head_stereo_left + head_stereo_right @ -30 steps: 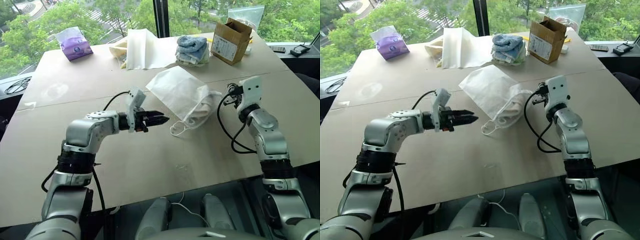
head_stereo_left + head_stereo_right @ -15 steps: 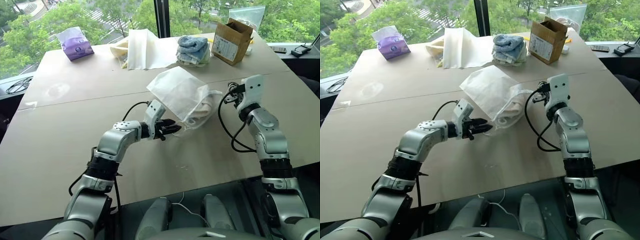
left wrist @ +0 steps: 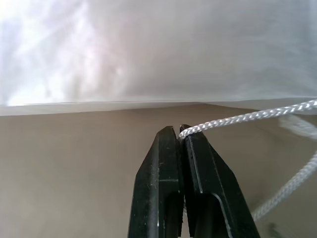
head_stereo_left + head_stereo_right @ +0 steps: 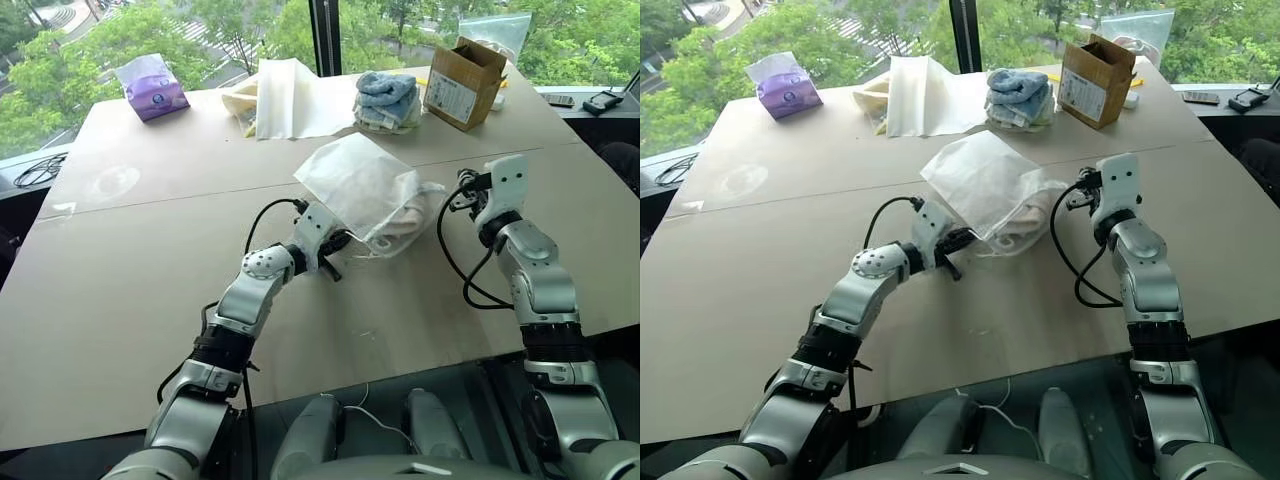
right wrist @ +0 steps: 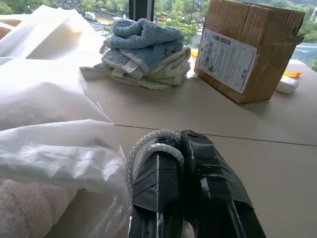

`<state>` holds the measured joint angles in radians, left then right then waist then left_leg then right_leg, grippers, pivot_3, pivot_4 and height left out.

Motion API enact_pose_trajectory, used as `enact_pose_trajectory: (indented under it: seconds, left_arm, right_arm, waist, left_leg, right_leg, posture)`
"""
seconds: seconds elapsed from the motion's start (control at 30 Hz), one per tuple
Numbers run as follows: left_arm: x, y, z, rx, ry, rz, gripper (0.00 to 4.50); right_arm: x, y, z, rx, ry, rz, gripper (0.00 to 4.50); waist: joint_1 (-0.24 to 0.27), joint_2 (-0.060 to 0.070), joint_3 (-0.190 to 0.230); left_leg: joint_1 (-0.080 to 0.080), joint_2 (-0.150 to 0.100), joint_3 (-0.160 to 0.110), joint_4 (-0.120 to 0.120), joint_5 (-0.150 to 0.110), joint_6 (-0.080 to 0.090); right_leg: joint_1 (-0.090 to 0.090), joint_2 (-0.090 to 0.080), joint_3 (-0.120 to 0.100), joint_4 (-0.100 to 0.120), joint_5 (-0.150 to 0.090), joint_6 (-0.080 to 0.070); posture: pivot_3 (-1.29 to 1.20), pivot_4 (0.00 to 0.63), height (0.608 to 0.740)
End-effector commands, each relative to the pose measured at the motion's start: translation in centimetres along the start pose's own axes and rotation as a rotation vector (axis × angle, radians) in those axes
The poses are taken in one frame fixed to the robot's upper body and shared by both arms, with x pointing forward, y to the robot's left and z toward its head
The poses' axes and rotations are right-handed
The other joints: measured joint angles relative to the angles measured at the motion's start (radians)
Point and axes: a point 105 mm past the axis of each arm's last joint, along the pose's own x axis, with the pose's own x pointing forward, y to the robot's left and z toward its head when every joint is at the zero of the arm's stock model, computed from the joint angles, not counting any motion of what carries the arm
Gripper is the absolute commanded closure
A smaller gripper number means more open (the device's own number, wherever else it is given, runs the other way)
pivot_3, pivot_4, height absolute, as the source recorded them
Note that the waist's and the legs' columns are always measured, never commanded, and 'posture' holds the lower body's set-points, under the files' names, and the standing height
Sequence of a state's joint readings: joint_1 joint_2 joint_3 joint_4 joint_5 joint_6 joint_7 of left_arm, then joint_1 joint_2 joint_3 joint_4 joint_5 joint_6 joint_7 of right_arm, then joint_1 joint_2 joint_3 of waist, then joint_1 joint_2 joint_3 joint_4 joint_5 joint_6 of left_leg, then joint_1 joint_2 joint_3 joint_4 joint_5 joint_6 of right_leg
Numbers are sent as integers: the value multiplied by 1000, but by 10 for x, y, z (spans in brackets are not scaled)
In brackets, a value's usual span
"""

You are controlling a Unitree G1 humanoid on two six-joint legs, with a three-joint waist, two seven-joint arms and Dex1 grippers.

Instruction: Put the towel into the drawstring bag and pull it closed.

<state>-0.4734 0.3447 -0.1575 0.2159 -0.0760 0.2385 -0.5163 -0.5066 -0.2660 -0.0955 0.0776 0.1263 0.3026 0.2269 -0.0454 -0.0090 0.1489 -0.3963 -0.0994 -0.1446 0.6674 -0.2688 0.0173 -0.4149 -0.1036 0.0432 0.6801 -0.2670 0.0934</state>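
The white wrinkly drawstring bag lies mid-table with its mouth toward the right arm. The pale pink towel sits inside the mouth, partly showing through the fabric. My left gripper is at the bag's near edge, its black fingers shut with the white cord pinched at their tips. At the mouth's right side, my right gripper is shut on a loop of the cord, which wraps over its fingertips.
Along the table's far side lie a stack of blue towels, a cardboard box, a flat cream-white sheet and a purple tissue pack. Small devices rest on the sill at the right.
My left arm has reached forward and down to the bag's near edge, rolled its wrist, and its gripper has gone from open to shut on the cord. The right arm has kept still.
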Motion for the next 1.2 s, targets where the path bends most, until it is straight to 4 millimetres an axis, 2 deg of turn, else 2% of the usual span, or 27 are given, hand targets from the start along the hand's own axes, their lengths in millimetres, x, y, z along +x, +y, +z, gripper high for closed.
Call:
enact_pose_trajectory:
  seconds: [0.03,0.1,0.17,0.27,0.37,0.47,0.57,0.67,0.7,0.8,0.87,0.9,1.03,1.1,1.2]
  left_arm:
    - [-18,33,-3,88,-27,234,4452]
    - [-27,53,-8,94,-16,398,4452]
    - [-39,73,-12,61,-8,581,4452]
    - [-52,88,-11,13,-25,736,4452]
    - [-74,110,-5,-14,-45,924,4452]
    - [-92,127,10,14,-95,1041,4452]
    - [-107,147,50,103,-204,1108,4452]
    - [-107,155,94,193,-309,1086,4452]
    - [-105,156,102,208,-327,1073,4452]
    - [-95,151,132,242,-411,1008,4452]
    - [-94,151,151,263,-463,993,4452]
    - [-94,151,157,268,-478,991,4452]
    - [-106,164,188,290,-556,1030,4452]
    - [-121,179,210,268,-617,1093,4452]
    - [-135,190,226,245,-675,1143,4452]
  right_arm:
    - [-1,-9,8,-11,-28,-61,4500]
    - [-2,-19,3,-6,-8,-145,4500]
    - [-6,-39,-5,23,31,-280,4500]
    - [-15,-62,-15,33,74,-409,4500]
    - [-27,-85,-20,57,92,-532,4500]
    - [-35,-100,-21,84,94,-611,4500]
    - [-39,-109,-12,57,63,-629,4500]
    - [-28,-99,20,3,-53,-542,4500]
    - [-24,-94,28,-17,-83,-508,4500]
    - [-9,-62,68,-51,-221,-324,4500]
    - [-6,-54,93,-53,-295,-274,4500]
    - [-6,-53,100,-52,-315,-266,4500]
    - [-11,-69,149,-100,-454,-310,4500]
    - [-21,-82,187,-96,-576,-361,4500]
    - [-28,-74,215,-109,-676,-323,4500]
  waist:
    - [1,0,0]
    - [4,0,0]
    - [7,0,0]
    - [11,0,0]
    - [9,0,0]
    - [5,0,0]
    - [4,0,0]
    - [5,0,0]
    - [4,0,0]
    - [0,0,0]
    - [-2,0,0]
    - [-2,0,0]
    - [4,-1,0]
    - [5,-1,1]
    - [3,-2,1]
  left_leg:
    - [0,0,0,0,0,0]
    - [0,0,0,-1,0,0]
    - [0,0,0,0,0,0]
    - [-1,-1,-1,1,0,0]
    - [-1,-1,0,0,0,0]
    - [-1,-1,0,0,0,0]
    - [-1,-1,0,0,0,0]
    - [-1,-1,0,0,0,0]
    - [-2,-1,0,0,0,0]
    - [-2,-1,1,0,0,0]
    - [-1,-1,1,-1,0,0]
    - [-1,-1,1,-1,0,0]
    - [-3,-1,0,0,0,0]
    - [-3,-2,-1,0,0,0]
    - [-5,-1,-1,0,0,0]
  right_leg:
    - [0,0,0,0,0,0]
    - [0,0,0,0,0,0]
    - [0,-1,-1,0,0,0]
    - [0,-1,-1,0,0,0]
    - [0,-1,-1,0,0,0]
    - [0,-1,-1,0,0,0]
    - [0,-1,0,0,0,0]
    - [0,0,-1,0,0,0]
    - [0,-1,-1,0,0,0]
    - [-1,-1,0,0,0,0]
    - [-1,0,0,-1,0,0]
    - [-1,0,0,0,0,0]
    - [-1,0,-1,-1,0,0]
    - [-1,-1,-2,-1,0,0]
    - [-5,-1,-2,-1,0,0]
  posture:
    - [0,150,740]
    - [0,150,740]
    - [0,150,740]
    - [0,150,740]
    - [0,150,740]
    - [0,150,740]
    - [0,150,740]
    - [0,150,740]
    - [0,150,740]
    - [0,150,740]
    - [0,150,740]
    - [0,150,740]
    - [0,150,740]
    - [0,150,740]
    - [0,150,740]
